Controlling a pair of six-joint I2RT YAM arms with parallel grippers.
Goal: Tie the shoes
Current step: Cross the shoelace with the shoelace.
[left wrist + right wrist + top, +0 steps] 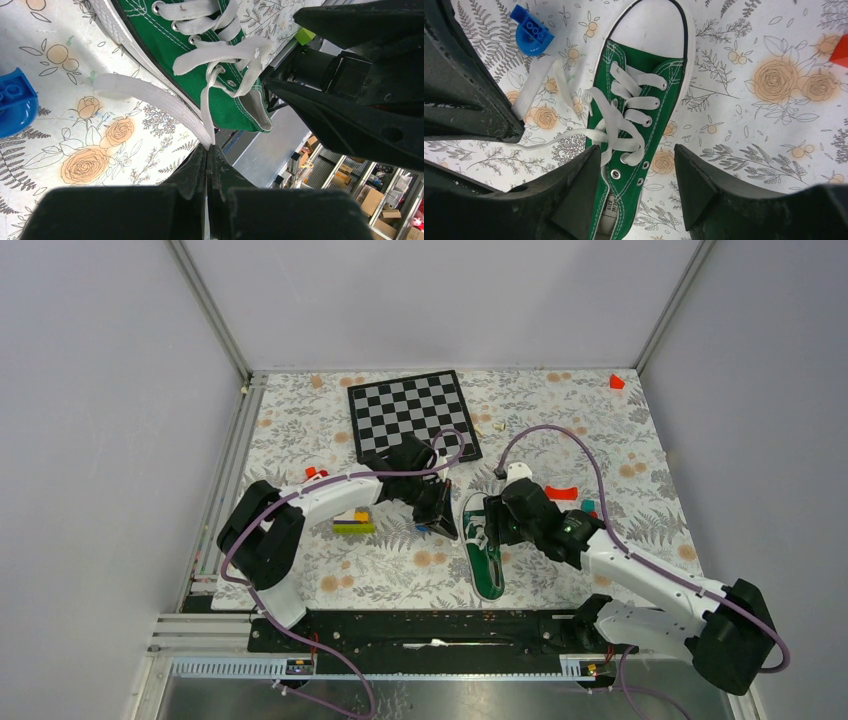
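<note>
The green shoe lies on the flowered table, its white toe cap pointing away from the arm bases. In the left wrist view my left gripper is shut on one white lace, which runs slack up to the shoe's eyelets. A second lace end lies loose on the shoe. My right gripper stands open over the shoe's laced middle, one finger on each side of the upper eyelets, holding nothing. The laces cross loosely above the tongue.
A blue brick lies just left of the shoe's toe. A chessboard sits behind both grippers. A stack of coloured bricks is under the left arm. Red pieces lie right of the shoe.
</note>
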